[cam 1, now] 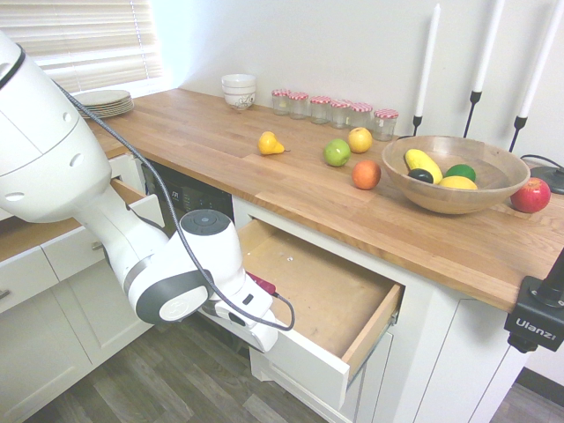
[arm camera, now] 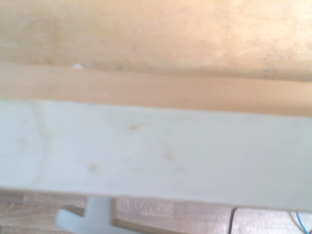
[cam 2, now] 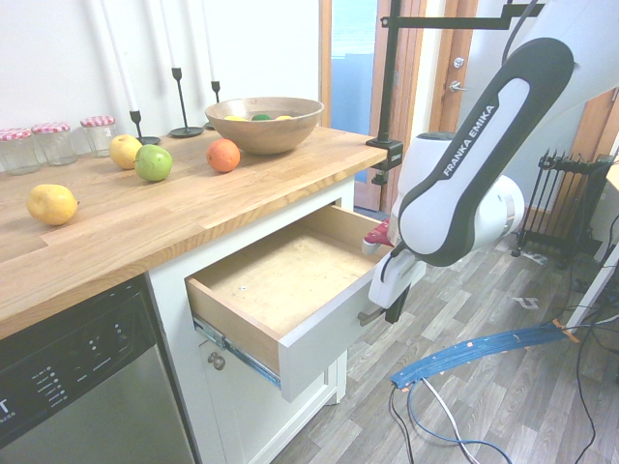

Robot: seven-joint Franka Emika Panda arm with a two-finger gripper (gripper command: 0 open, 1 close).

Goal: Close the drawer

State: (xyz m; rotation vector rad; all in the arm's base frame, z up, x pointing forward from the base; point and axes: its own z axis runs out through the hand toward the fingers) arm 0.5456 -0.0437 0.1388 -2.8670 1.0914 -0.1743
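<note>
first exterior view: the drawer (cam 1: 322, 286) is standing pulled out beneath the wooden counter (cam 1: 291, 181), arm reaching over its front. second exterior view: gripper (cam 2: 395, 307) is hanging at the drawer's front, near the handle (cam 2: 369, 316), jaws resting together. wrist view: drawer's white front edge is crossing, blurred.

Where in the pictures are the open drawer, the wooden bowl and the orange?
drawer (cam 2: 324, 340), second exterior view, on its front panel
wooden bowl (cam 1: 441, 201), first exterior view, on its outer side
orange (cam 1: 366, 174), first exterior view, on its middle
</note>
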